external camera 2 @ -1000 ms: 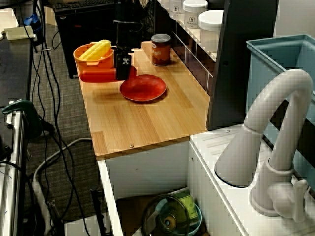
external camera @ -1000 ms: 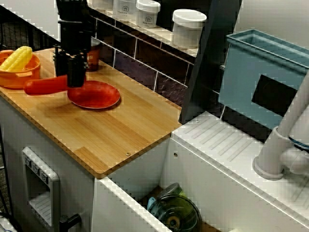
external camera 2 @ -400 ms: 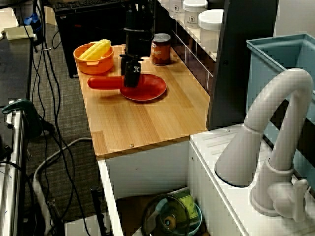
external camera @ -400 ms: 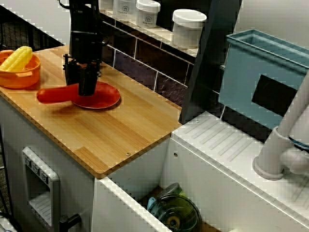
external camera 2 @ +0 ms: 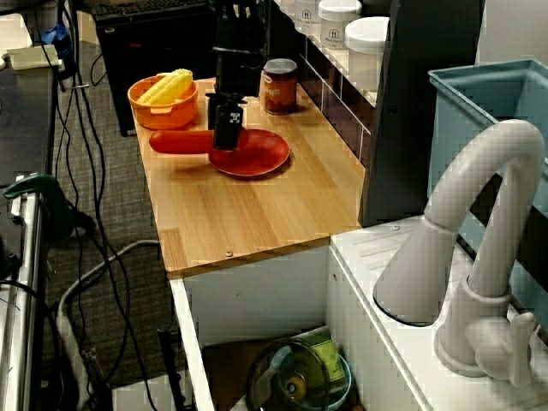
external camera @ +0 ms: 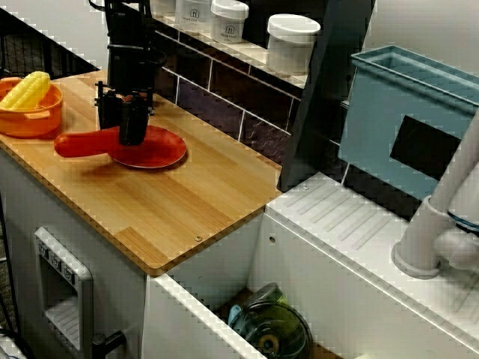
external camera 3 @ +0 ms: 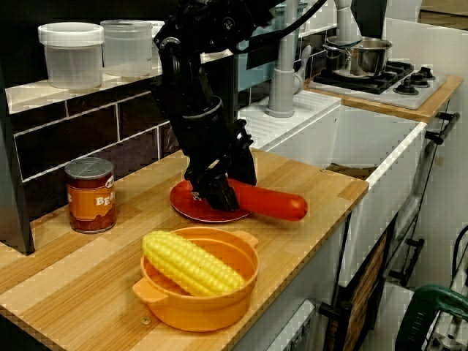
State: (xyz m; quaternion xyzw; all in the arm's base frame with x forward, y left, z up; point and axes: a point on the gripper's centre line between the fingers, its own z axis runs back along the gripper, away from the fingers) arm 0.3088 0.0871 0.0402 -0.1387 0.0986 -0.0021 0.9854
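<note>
My black gripper (external camera: 123, 133) is shut on one end of a long red sausage (external camera: 78, 142). It stands over the left rim of a red plate (external camera: 159, 149) on the wooden counter (external camera: 179, 202). The sausage (external camera 2: 175, 141) sticks out level from the plate (external camera 2: 261, 154) toward the counter's edge, as the gripper (external camera 2: 225, 141) shows in the view past the faucet. From the counter's end, the gripper (external camera 3: 218, 194) hides the sausage's (external camera 3: 270, 203) held end above the plate (external camera 3: 191, 210). Whether the sausage touches the plate I cannot tell.
An orange bowl (external camera 3: 197, 307) holding a corn cob (external camera 3: 191, 263) sits near the counter's end, left of the plate. A soup can (external camera 3: 90, 195) stands by the tiled wall. White jars (external camera: 292, 41) line the shelf. A blue bin (external camera: 408, 120), faucet (external camera 2: 479, 248) and sink (external camera: 273, 329) lie beyond.
The gripper carried the sausage away from the orange bowl to the plate's rim and lowered it, then eased slightly back toward the bowl.
</note>
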